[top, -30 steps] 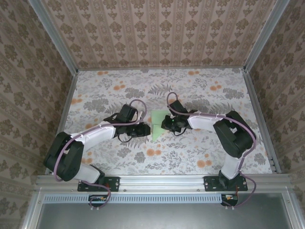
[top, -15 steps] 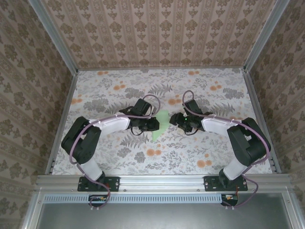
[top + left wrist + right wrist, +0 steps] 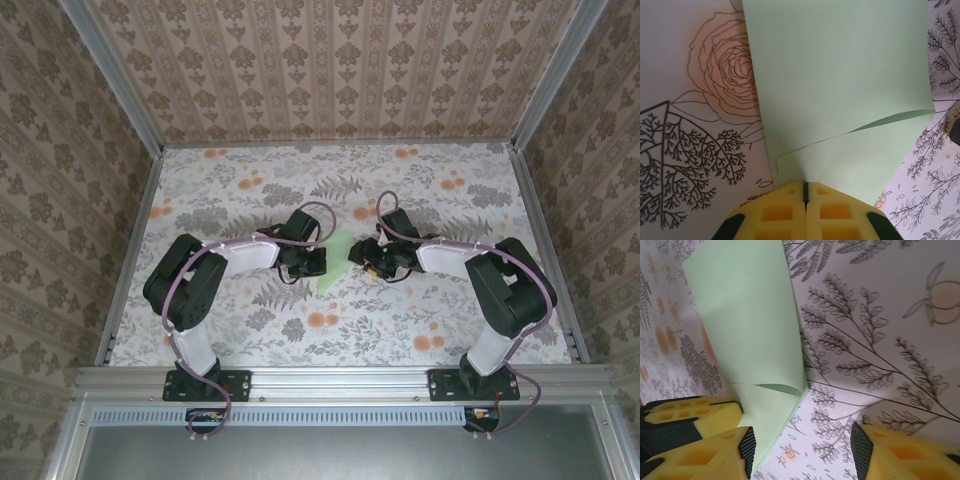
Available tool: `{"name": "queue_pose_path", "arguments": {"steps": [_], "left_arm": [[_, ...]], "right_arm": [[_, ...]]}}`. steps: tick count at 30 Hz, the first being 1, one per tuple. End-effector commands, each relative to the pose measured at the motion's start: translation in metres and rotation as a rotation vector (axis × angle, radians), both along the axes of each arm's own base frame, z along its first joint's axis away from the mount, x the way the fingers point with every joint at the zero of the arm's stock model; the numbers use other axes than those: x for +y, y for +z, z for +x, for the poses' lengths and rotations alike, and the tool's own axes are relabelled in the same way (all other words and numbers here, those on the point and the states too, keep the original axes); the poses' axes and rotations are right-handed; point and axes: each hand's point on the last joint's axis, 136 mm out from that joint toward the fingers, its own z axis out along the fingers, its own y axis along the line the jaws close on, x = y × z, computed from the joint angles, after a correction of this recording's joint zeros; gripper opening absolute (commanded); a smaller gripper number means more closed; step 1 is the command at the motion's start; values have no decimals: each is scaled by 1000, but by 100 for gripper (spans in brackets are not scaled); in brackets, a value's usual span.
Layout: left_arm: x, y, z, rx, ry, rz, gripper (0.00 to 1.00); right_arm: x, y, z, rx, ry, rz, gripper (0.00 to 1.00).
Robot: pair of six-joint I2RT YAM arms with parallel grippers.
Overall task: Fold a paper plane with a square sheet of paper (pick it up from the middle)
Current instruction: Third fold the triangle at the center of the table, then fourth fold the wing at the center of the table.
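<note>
My left gripper (image 3: 805, 186) is clamped fully together, its yellow fingers meeting in a thin seam, and the near corner of the sheet (image 3: 840, 85) runs right into that seam, so I read it as pinching the paper. From the overhead camera the left arm (image 3: 235, 255) rises from its base, bends sharply at the elbow out to the left, then reaches in low across the cloth (image 3: 420, 310) towards the middle, its wrist pointing right. My right gripper (image 3: 802, 447) stands apart, jaws spread. The sheet's near edge lies between the fingers, close to the left-hand one in that wrist view, and I cannot tell whether either pad touches it. The right arm (image 3: 460, 258) mirrors the left: elbow bent out to the right, forearm low, wrist pointing left, so the two grippers face each other with the paper between them. The sheet sits at the centre of the table, on the cloth. It is not flat: one layer curls over another, the fold rounded rather than creased. Seen from above, its long axis runs from far to near, leaning a little left at the near end, where it narrows. I count two arms, two grippers and one pale green sheet.
</note>
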Motion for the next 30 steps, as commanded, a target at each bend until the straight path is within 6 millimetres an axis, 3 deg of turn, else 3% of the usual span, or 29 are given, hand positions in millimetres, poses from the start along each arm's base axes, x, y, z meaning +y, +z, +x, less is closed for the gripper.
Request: {"name": "queue_pose_path", "arguments": {"steps": [1, 7, 22, 30], "left_arm": [[21, -20, -6, 43, 53, 69, 2], [26, -24, -8, 57, 63, 67, 1], [26, -25, -9, 69, 67, 45, 1], [27, -25, -9, 69, 74, 50, 1]], "right_arm": [[14, 10, 8, -19, 33, 58, 55], [21, 8, 14, -4, 38, 71, 49], [28, -3, 19, 29, 43, 52, 46], [6, -4, 17, 13, -19, -58, 50]]}}
